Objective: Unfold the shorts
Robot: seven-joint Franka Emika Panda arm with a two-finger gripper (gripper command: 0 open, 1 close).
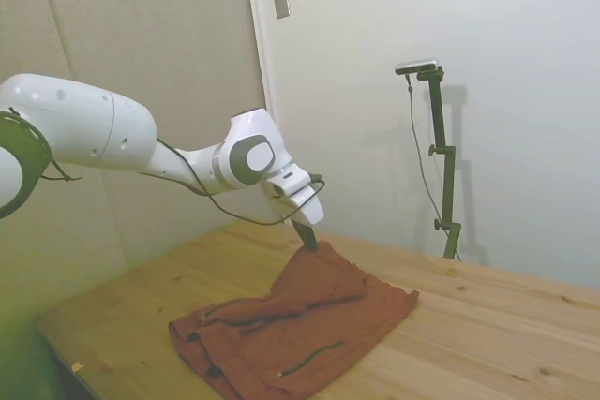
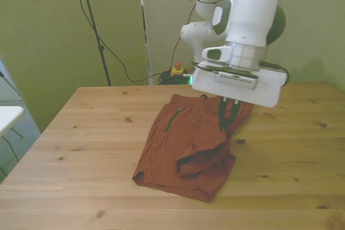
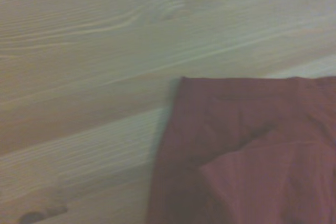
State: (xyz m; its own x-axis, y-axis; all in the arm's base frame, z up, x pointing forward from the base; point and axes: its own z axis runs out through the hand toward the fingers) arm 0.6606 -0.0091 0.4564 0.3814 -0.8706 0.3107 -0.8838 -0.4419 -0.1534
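— Bare wood and some rust-red cloth are all the wrist view gives me. Where are the shorts (image 3: 262,156)?

— On the table (image 2: 97,133), about the middle of its top. In the front view the shorts (image 2: 178,149) run from near the table's far edge toward its near edge, with bare wood on every side. They are not flat: near the table's near edge a flap (image 2: 207,159) is doubled over the layer beneath, and the cloth bunches there.

— And your gripper?

— My gripper (image 1: 309,243) hangs over the table with its fingers pointing down, at the edge of the shorts (image 1: 300,325) that lies toward the table's far side. The side view shows the cloth drawn up into a small peak right at my fingertips, clear of the table (image 1: 487,325), while everything else rests on the wood.

— So the fingers have hold of it?

— Yes. In the front view my gripper (image 2: 228,126) has its two dark fingers (image 2: 222,117) nearly together, a narrow strip of red between them, pinched on that raised edge.

— Anything else to tell on the cloth?

— A thin dark zip (image 2: 172,119) runs along the top layer, on the side toward the front view's left. The side view shows the same zip line (image 1: 309,360) toward the table's near corner. From the wrist I see one straight hem corner against the table (image 3: 79,77), blurred, with a pointed fold lying on top of it
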